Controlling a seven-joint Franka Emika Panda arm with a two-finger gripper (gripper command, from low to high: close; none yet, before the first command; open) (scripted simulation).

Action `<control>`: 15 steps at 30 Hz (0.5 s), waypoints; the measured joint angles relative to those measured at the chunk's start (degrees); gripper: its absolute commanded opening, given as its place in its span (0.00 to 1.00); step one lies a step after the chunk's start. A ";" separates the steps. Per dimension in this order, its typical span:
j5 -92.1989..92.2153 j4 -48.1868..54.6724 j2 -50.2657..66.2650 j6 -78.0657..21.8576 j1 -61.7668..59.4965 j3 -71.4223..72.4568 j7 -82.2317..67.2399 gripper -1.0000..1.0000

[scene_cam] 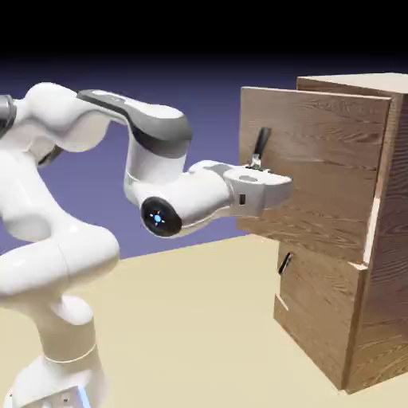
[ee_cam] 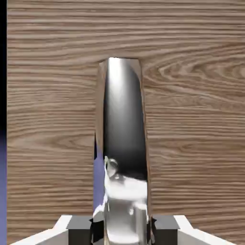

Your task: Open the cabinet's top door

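Gripping the short dark handle [scene_cam: 260,144] of the top door [scene_cam: 319,171], the gripper [scene_cam: 256,165] sits closed tight on the bar, its jaws pressed against the handle's two sides. Seen from the hand view, the handle [ee_cam: 123,143] rises as a tall, shiny dark-metal bar straight up from between the two grey fingertips [ee_cam: 79,224], filling the middle of the picture against the door's wood grain [ee_cam: 191,119]; a thin strip of blue backdrop shows just beside the handle's lower left edge. Taking the cabinet [scene_cam: 374,231] as the landmark, the top door stands swung partway out from the cabinet's front, its free edge toward the arm and its hinged side at the cabinet's right front corner, where a pale gap shows between door and cabinet body. The lower door [scene_cam: 319,307] lies below the top door, flush with the cabinet's front, with its own small dark handle [scene_cam: 284,263] near its upper left corner, just under the top door's bottom edge. The white arm [scene_cam: 159,183] reaches toward the cabinet from its left, the hand level and touching the top door's handle at the bar's lower end. The cabinet stands on a tan table [scene_cam: 199,319], with the arm's base well apart from the cabinet on the left. No brand, label or writing can be read on the cabinet, the doors or the arm; a small blue glowing dot [scene_cam: 158,217] marks one arm joint left of the cabinet.
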 measured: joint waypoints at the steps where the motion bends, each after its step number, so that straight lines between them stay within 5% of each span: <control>1: -2.49 0.93 2.04 -2.36 -1.01 -1.10 -1.22 0.00; 15: -30.98 21.28 31.12 -22.68 -8.66 -7.31 -14.89 0.00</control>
